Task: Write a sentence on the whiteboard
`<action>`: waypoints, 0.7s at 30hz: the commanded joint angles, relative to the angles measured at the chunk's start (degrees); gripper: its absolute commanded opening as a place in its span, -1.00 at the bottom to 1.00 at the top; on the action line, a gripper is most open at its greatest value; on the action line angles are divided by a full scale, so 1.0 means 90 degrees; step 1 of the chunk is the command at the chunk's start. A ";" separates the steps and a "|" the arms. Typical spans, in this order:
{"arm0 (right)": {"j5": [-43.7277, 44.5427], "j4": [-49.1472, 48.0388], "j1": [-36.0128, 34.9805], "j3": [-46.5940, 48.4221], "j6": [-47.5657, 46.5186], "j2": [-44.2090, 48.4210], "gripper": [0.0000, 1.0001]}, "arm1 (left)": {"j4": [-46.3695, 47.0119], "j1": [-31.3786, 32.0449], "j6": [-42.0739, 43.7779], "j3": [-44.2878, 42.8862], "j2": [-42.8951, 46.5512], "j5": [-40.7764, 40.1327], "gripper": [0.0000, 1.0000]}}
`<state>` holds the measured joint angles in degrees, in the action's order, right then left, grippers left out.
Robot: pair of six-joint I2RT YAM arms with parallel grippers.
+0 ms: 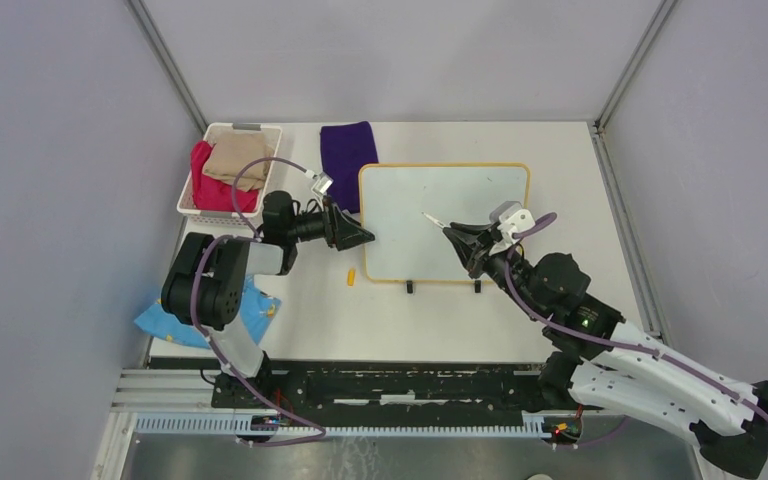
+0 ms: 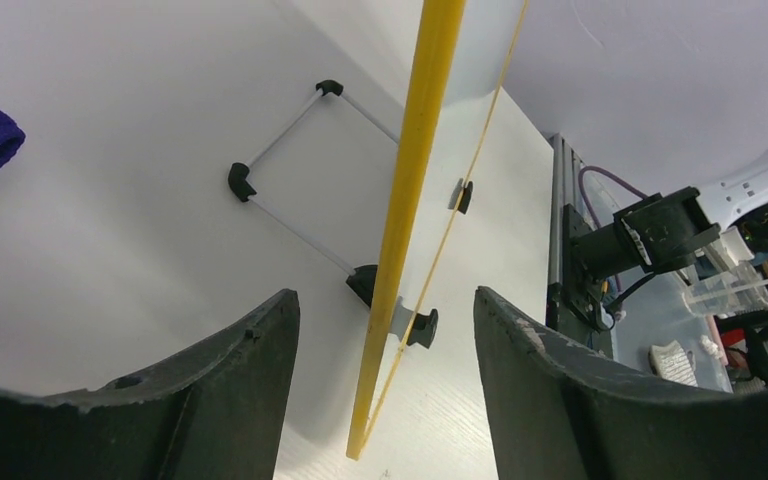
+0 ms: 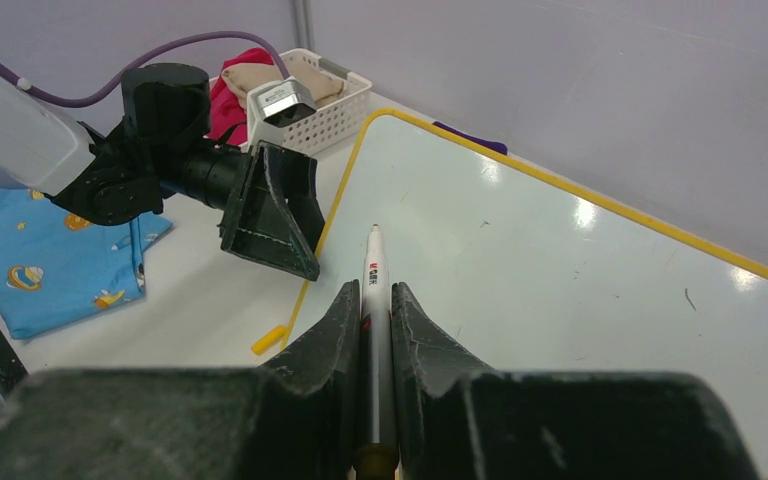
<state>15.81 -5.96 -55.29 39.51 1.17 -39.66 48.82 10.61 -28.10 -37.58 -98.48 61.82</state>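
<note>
The whiteboard (image 1: 460, 200), white with a yellow frame, stands mid-table, and no sentence shows on its face (image 3: 540, 250). My left gripper (image 1: 365, 236) is at the board's left edge. In the left wrist view its open jaws (image 2: 385, 292) stand either side of the yellow frame (image 2: 420, 130), with a gap on both sides. My right gripper (image 1: 452, 233) hovers in front of the board's face, shut on a white marker (image 1: 435, 219). Seen from the right wrist, the marker (image 3: 374, 270) sticks out past the gripper (image 3: 375, 285), with its tip in front of the board near the left edge.
At the back left a white basket (image 1: 188, 205) holds pink and beige cloths. A purple cloth (image 1: 348, 150) lies behind the board. A blue patterned cloth (image 1: 165, 318) is by the left arm's base. A small yellow cap (image 1: 351, 276) lies near the board's front left corner.
</note>
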 commanded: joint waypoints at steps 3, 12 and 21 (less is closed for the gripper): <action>-0.0221 -0.0392 -0.0007 0.0059 0.0084 -0.0152 -1.00 | 0.1789 0.0005 -0.0749 0.0202 -0.0337 0.0221 0.35; -0.0263 -0.0406 -0.0004 0.0093 0.0168 -0.0221 -1.00 | 0.2211 0.0124 -0.0822 0.0199 -0.0587 0.0286 0.21; -0.0292 -0.0411 -0.0008 0.0122 0.0221 -0.0270 -1.00 | 0.2276 0.0139 -0.0799 0.0176 -0.0821 0.0302 0.08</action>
<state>13.74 -6.81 -55.29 39.51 2.33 -42.17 65.08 11.73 -34.13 -35.62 -105.27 63.31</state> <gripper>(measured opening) 0.178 0.554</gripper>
